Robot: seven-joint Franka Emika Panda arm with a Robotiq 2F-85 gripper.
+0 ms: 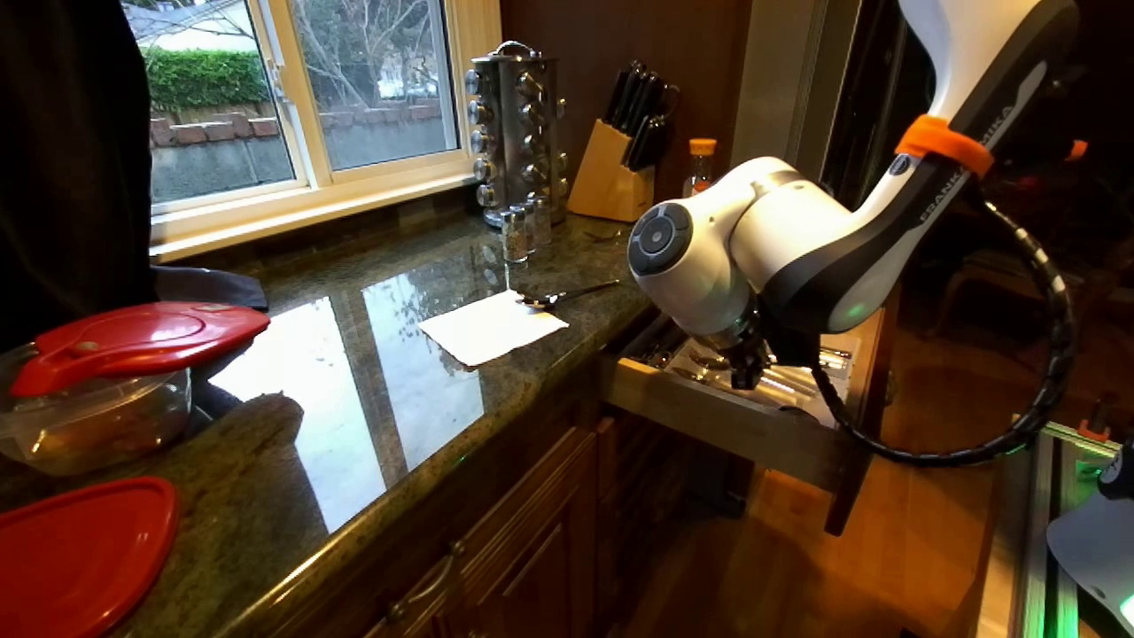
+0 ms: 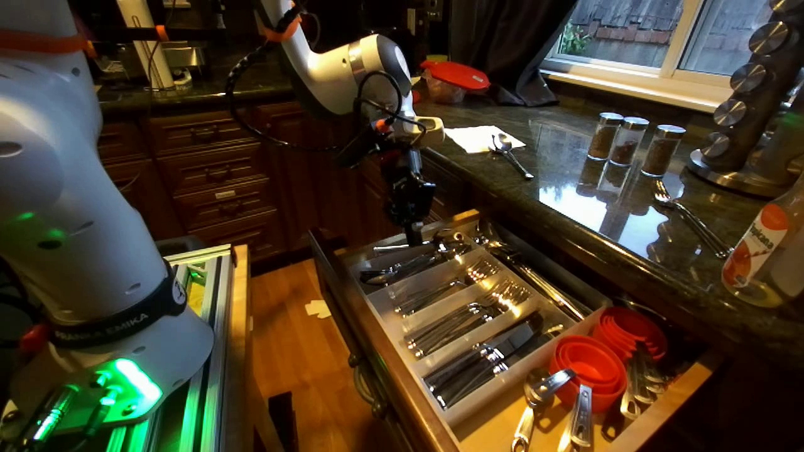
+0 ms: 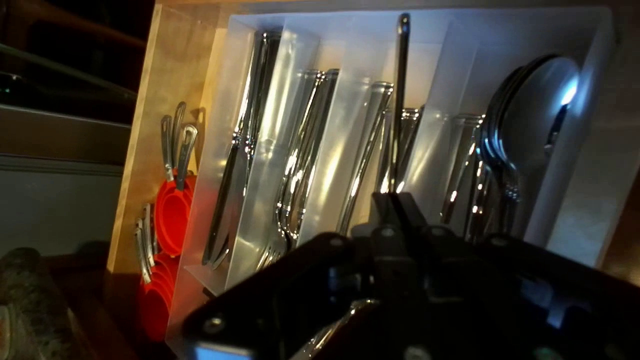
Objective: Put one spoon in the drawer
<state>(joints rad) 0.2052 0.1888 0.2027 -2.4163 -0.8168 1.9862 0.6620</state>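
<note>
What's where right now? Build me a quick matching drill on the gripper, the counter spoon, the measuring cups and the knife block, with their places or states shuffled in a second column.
1. gripper
2. counter spoon
3. measuring cups
4. knife block

A. red, inside the drawer
B. beside the spice rack
C. closed on a metal handle
D. bowl resting on white paper

Pairs: 1-C, 2-D, 3-A, 4-B
</note>
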